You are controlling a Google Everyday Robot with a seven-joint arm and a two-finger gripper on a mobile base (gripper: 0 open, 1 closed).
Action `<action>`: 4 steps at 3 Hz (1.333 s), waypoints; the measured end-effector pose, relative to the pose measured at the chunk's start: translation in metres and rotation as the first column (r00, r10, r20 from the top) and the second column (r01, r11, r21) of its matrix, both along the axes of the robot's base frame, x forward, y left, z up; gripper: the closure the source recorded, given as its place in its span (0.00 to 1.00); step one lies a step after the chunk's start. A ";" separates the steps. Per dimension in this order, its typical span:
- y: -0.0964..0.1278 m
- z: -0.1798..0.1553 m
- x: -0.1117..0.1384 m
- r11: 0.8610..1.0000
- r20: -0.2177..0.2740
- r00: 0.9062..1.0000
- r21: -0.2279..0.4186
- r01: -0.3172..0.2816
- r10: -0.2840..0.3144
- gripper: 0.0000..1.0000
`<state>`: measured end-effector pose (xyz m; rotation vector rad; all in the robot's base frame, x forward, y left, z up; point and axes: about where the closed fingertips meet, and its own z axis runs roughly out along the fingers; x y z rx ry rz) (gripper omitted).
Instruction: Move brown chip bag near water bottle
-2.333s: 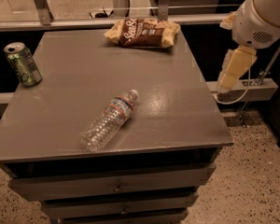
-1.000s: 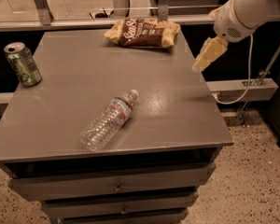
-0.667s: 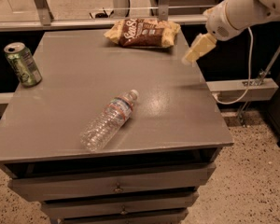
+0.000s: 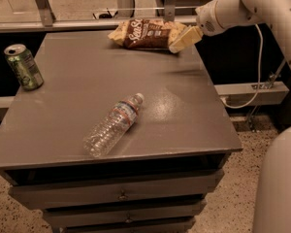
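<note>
The brown chip bag [image 4: 144, 33] lies flat at the far edge of the grey table [image 4: 77, 67], dark brown in the middle with pale ends. The water bottle [image 4: 113, 124] lies on its side near the table's middle front, white cap pointing to the far right. My gripper [image 4: 183, 40] comes in from the right on a white arm and sits at the bag's right end, well above the table top. The bag and the bottle are far apart.
A green soda can [image 4: 24, 66] stands upright at the table's left edge. A ledge with metal posts runs behind the table. Drawers sit under the table top. A white cable [image 4: 254, 81] hangs at the right. Part of my white body fills the lower right corner.
My gripper has moved left and away from me, from beyond the table's right edge to the right end of the chip bag. The bag, bottle and can have not moved.
</note>
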<state>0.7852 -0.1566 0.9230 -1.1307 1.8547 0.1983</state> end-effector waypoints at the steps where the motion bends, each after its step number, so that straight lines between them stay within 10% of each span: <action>1: 0.021 -0.006 0.030 1.000 0.010 1.000 0.027 0.012 -0.012 0.00; 3: 0.049 -0.033 0.078 0.997 -0.021 0.997 0.044 0.070 -0.069 0.00; 4: 0.054 -0.048 0.087 0.996 -0.055 0.995 0.041 0.084 -0.082 0.26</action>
